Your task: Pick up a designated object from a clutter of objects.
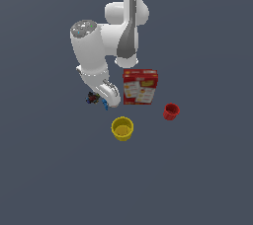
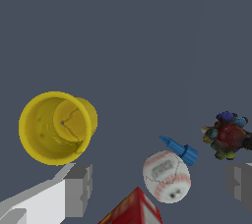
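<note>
A: Nearest the wrist camera are the two grey fingers [image 2: 78, 188], and the gripper [image 2: 160, 186] stands wide open with nothing between the pads. The white ball [image 2: 166, 176] with its blue bit [image 2: 179, 149] sits inside the gap.

B: That's the wrong object. The designated object [image 2: 227, 135], the tiny dark lumpy thing with red, blue and yellow-green specks, lies just beyond the other finger, close to the ball.

A: So my worry is that a straight descent would close on the ball, or a finger would land on the lump and knock it away.

B: The red-and-white box [image 2: 133, 211] corner is also close to the fingers and could be clipped.

A: The exterior view hides the ball behind the arm; the lump and the blue bit show at the exterior view's left of the hand.

B: But it shows the whole box [image 1: 141, 87], the yellow cup [image 1: 122, 128] nearer, and the red cup [image 1: 171, 111] well apart, which the wrist view misses.
</note>
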Tool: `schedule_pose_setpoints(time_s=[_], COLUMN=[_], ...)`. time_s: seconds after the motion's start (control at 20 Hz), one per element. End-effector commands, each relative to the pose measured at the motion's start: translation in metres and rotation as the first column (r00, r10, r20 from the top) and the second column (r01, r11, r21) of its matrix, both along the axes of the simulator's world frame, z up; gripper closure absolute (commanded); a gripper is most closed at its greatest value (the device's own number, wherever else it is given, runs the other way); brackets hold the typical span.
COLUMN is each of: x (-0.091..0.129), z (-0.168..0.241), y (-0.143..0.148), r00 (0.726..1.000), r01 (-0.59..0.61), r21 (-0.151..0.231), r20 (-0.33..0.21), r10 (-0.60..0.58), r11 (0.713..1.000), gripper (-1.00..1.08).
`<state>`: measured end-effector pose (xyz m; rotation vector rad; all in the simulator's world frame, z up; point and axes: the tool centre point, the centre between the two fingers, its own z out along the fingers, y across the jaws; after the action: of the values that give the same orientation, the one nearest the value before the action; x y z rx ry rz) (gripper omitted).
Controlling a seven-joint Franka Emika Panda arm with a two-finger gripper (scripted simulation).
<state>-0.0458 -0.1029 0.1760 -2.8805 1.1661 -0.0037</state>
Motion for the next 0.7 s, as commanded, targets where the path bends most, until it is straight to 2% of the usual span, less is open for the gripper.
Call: schedule_pose_setpoints(time_s=[0.0,0.1,0.25,0.65], x=[-0.014,-0.025,-0.044,-0.091], z=[-0.016,-0.028,-0.045,-0.079], y=[-0.016,-0.027,-0.044,-0.077], r00=[0.994,0.981,0.947,0.818], r01=[0.110,0.195,0.321,0.574], r21=[0.000,0.000,-0.003,-0.018], r20=[-0.003,-0.007,-0.011,-0.016], r10=[-0.110,-0.195,-0.321,-0.575], r11=[0.994,0.981,0.947,0.818], gripper=[-0.92,-0.92,-0.92,-0.92])
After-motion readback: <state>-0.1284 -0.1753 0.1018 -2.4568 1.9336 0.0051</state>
